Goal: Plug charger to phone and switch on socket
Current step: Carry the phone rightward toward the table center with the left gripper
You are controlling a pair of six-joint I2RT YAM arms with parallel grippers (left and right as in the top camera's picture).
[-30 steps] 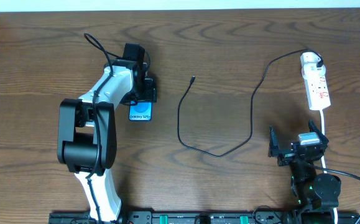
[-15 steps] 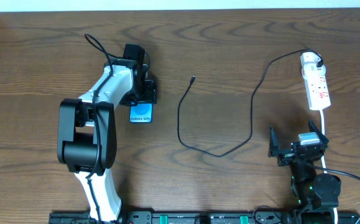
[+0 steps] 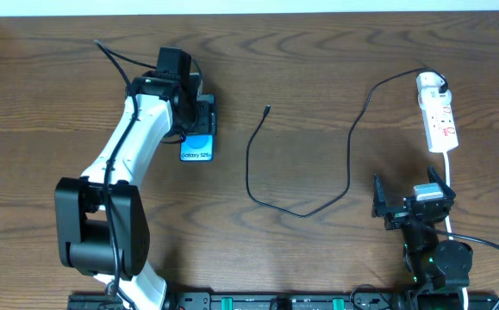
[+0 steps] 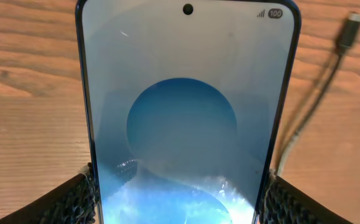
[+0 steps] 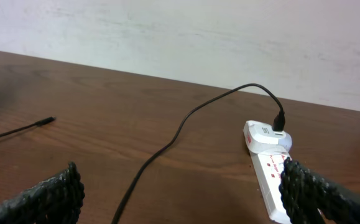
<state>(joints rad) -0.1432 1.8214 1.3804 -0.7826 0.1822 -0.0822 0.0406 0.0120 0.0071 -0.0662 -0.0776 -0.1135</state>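
The left gripper (image 3: 199, 129) clamps the phone (image 3: 196, 150) by its long edges, one finger (image 4: 68, 200) pressed on each side; the screen faces up, cyan-blue with a lighter swirl, left of centre above the wooden desk (image 3: 51, 86). The charger (image 3: 349, 164) loops loosely across the middle of the desk. Its small plug (image 3: 268, 109) lies free, to the right of the phone and apart from it. Its white adapter (image 3: 433, 83) sits in the far end of the socket (image 3: 443, 125) at the right. The right gripper (image 3: 411, 202) is spread wide and empty, near the desk's front edge, short of the socket.
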